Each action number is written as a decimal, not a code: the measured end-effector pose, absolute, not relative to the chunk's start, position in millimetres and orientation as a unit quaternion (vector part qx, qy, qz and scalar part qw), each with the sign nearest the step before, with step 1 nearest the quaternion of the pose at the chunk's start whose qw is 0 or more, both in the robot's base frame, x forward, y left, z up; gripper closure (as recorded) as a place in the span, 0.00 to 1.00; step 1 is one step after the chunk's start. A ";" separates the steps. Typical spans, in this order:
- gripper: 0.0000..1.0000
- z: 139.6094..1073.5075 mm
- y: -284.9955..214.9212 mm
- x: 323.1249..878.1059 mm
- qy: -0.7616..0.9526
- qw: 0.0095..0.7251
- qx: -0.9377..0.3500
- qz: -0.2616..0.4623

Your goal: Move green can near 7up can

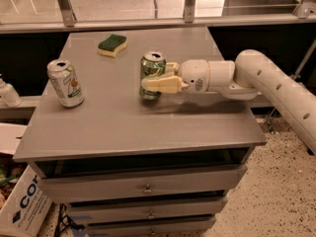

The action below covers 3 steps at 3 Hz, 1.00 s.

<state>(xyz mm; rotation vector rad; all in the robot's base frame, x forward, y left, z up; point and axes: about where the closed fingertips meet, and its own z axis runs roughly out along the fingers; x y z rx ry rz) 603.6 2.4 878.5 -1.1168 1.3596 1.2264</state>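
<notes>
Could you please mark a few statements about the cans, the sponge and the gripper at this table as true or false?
1. The gripper is shut on the green can. True.
2. The green can touches the 7up can. False: they are apart, with bare table between them.
3. The sponge lies farther back on the table than both cans. True.
4. The 7up can lies on its side. False: it stands upright near the table's left edge.
</notes>
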 end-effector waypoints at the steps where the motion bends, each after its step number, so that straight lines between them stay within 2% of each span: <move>1: 1.00 888.9 52.3 598.8 0.525 0.473 -0.478 0.522; 3: 1.00 888.2 117.6 583.9 0.503 0.446 -0.537 0.510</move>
